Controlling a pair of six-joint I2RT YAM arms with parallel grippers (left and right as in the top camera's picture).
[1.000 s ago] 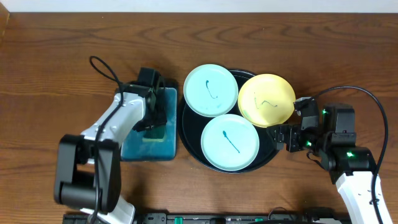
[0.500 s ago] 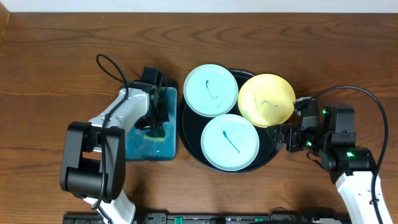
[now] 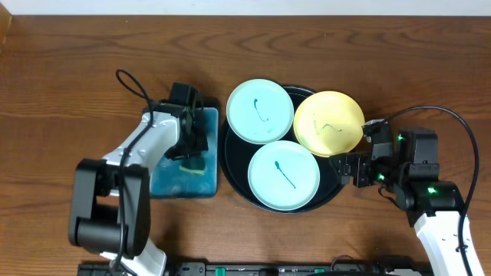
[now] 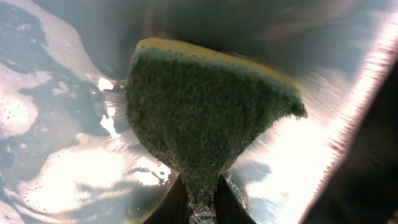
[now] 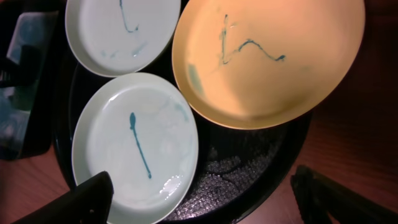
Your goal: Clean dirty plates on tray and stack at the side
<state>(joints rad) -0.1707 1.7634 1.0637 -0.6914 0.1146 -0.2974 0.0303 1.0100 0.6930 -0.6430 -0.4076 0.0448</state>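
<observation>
Yellow plate [image 3: 329, 123] overlaps tray [image 3: 324, 192] at right rim; left jaws pinch sponge [image 4: 205, 106].

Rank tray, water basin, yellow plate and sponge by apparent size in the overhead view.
1. tray
2. water basin, partly covered by the left arm
3. yellow plate
4. sponge, only partly visible

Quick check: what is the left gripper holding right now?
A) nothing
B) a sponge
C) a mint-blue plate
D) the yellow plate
B: in the left wrist view the left gripper pinches a green and yellow sponge over the blue water in the basin.
</observation>
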